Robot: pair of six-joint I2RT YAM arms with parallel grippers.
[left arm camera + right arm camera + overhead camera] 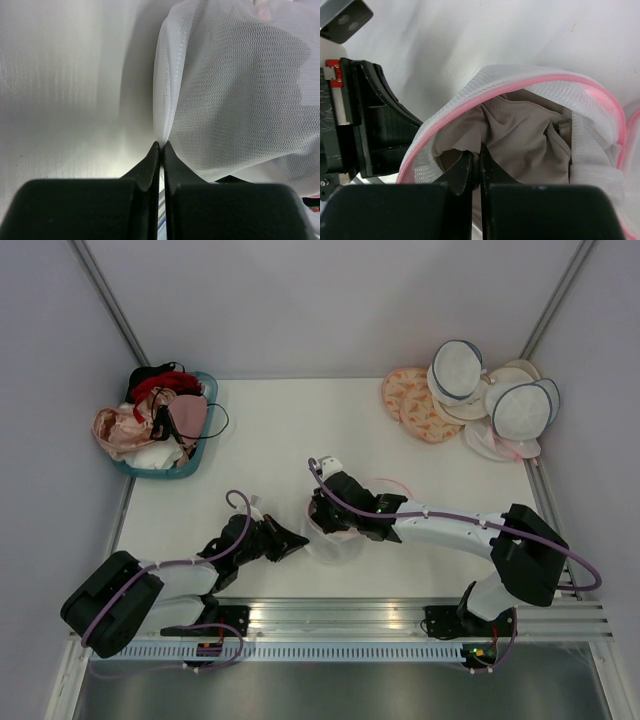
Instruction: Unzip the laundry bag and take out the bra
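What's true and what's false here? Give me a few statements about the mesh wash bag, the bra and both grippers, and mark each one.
1. The zip of the laundry bag is open. True.
2. The bra lies fully outside the bag. False: it sits inside and shows through the open mouth.
3. The left gripper is shut on the bag's white mesh. True.
4. The right gripper is open and well away from the bag. False: it is shut, with its tips inside the bag's mouth on the bra's fabric.
5. A teal basket holding other bras stands at the far left in the top view. True.
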